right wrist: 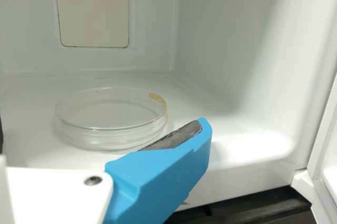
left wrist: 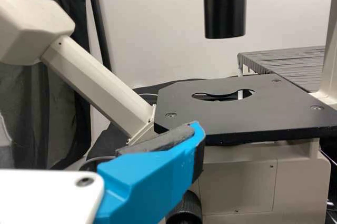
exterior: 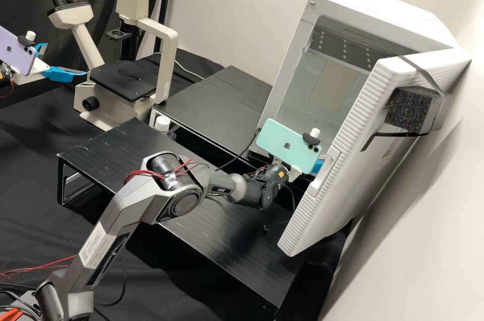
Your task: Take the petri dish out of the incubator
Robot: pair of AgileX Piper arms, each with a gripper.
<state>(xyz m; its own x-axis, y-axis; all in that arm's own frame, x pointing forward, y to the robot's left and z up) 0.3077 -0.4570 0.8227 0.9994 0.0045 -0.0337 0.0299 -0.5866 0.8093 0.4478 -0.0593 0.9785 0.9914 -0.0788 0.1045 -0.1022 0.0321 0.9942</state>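
A clear, round petri dish with a small yellowish mark on its rim lies flat on the white floor of the incubator. My right gripper is at the incubator's opening, beside the door's inner side. In the right wrist view, my right gripper is open at the near side of the dish, one blue finger close in front of its rim and a dark edge at the border. At the far left, my left gripper stands open beside the microscope; in the left wrist view, my left gripper is near the microscope stage.
The incubator door stands open to the right of my right gripper. A microscope stands at the back left. Black slatted stands reach toward the incubator, and a white-capped bottle is between them.
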